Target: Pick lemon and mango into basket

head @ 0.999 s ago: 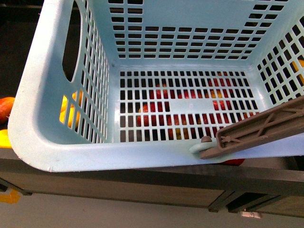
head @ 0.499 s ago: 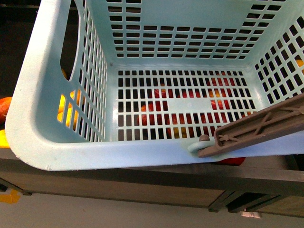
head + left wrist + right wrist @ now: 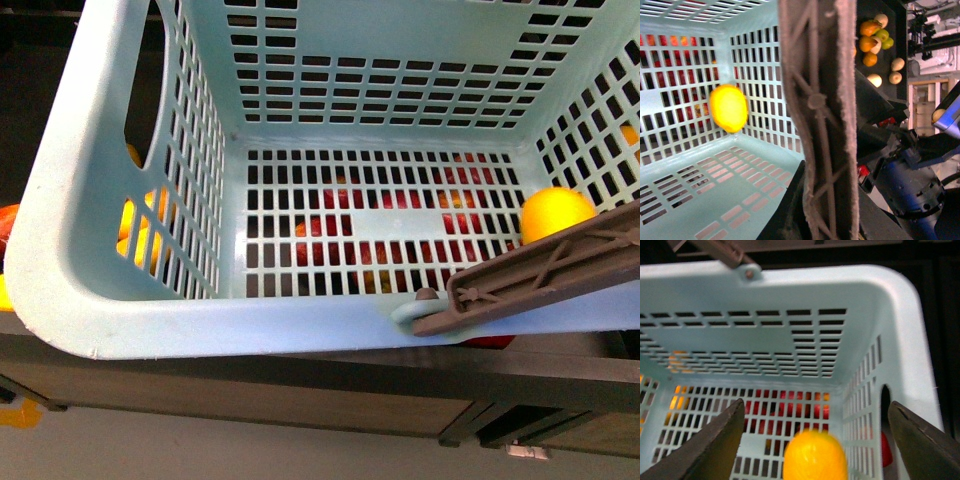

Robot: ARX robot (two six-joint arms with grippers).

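Inside the basket, close to its right wall and just beyond the brown-grey handle, we see the lemon. The right wrist view looks down into the basket's mouth: the right gripper points downward with its jaws spread wide, and the lemon sits between and below the dark fingers, touching neither. It is in the air above the slotted base. The left gripper has its dark fingers on either side of the handle, clamped on it, and the basket hangs tilted over a dark counter edge. Red fruits show through the base slots; we cannot pick out the mango among them.
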